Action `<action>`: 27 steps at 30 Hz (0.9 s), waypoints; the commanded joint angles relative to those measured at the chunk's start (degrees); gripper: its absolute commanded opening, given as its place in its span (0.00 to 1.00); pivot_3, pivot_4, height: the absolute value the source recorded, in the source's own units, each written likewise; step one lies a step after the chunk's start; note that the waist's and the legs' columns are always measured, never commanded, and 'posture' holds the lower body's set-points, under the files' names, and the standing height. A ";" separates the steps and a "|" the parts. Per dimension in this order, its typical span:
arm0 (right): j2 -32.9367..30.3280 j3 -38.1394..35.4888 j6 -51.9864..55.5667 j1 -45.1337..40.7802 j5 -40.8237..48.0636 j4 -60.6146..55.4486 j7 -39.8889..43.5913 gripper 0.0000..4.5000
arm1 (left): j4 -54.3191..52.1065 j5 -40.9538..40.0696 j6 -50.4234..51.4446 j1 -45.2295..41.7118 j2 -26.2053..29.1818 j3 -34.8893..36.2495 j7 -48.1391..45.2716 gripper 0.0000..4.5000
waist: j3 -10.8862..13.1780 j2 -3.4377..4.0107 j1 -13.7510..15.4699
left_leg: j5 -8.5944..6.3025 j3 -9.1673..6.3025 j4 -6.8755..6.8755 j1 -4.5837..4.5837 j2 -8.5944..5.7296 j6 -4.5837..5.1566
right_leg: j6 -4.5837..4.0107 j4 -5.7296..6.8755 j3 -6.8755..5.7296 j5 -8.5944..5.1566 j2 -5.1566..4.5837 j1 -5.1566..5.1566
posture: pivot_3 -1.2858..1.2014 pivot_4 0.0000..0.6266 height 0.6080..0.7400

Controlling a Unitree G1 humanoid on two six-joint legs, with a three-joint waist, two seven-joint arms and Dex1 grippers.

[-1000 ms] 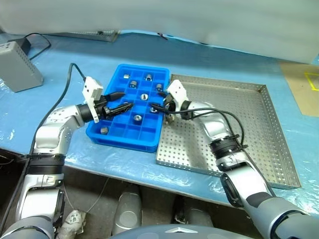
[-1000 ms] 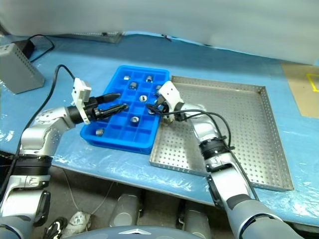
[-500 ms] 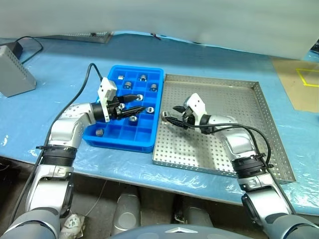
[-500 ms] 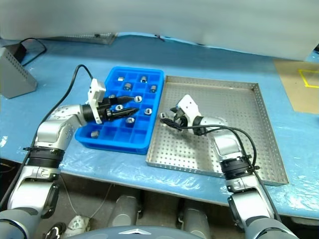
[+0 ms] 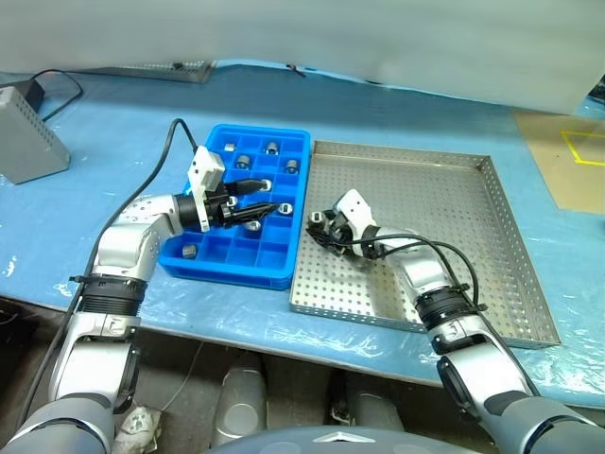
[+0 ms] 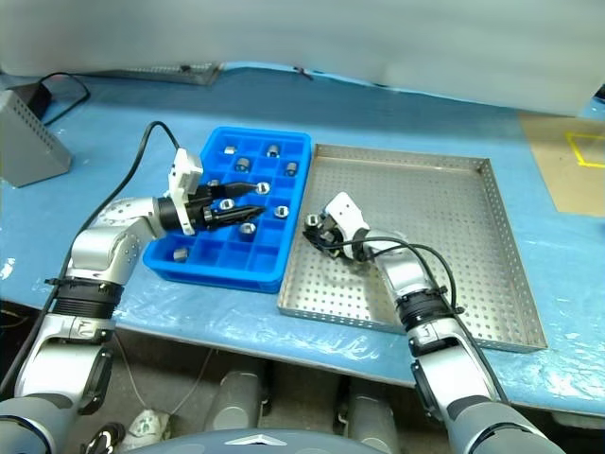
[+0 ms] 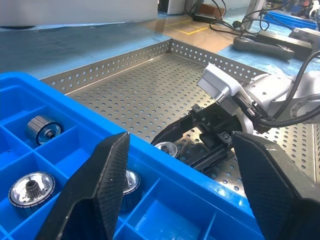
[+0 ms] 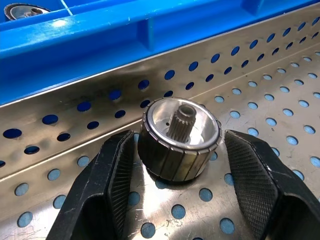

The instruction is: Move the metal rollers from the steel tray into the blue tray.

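The right gripper (image 8: 175, 200) sits low in the steel tray (image 5: 454, 236), its open fingers (image 8: 112, 185) straddling a metal roller (image 8: 180, 137) that rests beside the rim nearest the blue tray (image 5: 213, 267). Farther left, the left gripper (image 5: 257, 197) hovers open and empty above the blue tray, where other rollers (image 5: 272, 148) fill several compartments.

Bright blue gridded plastic tray (image 5: 217, 260) sits left of, edge-to-edge w/ large perforated steel tray (image 5: 492, 246). Several small metal rollers (image 5: 271, 148) in its compartments; one roller (image 8: 179, 137) in steel tray by near-left rim. Grey box (image 5: 28, 142) far left.
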 commanded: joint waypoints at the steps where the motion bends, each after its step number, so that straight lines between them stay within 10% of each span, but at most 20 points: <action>1: 0.51 -0.56 -1.11 0.44 0.46 0.34 0.50 0.57 | -2.39 -0.33 0.30 -0.04 0.40 0.57 0.32 0.77 | 0.00 0.00 -0.01 | 0.00 0.00 0.00 0.03 0.00 0.00 | 0.00 0.00 0.00 0.00 0.00 0.02 | 0.62 0.24 1.00; 5: 0.30 -0.19 -1.15 0.56 -0.73 -0.49 -0.48 0.37 | -2.57 -0.40 0.58 0.08 0.36 0.58 0.40 0.77 | 0.00 0.00 -0.01 | -0.01 0.00 -0.01 0.04 0.01 0.02 | 0.00 0.00 0.00 0.00 0.00 0.03 | 0.62 0.24 1.00; 27: -0.86 6.47 23.96 -1.42 11.82 -31.63 15.09 0.37 | -12.45 -4.39 6.28 9.85 8.73 6.28 0.01 0.77 | 0.01 0.01 0.74 | -0.03 -0.02 -0.23 -0.10 0.01 0.05 | 0.00 -0.20 -0.02 -0.02 0.03 -0.08 | 0.69 0.24 1.00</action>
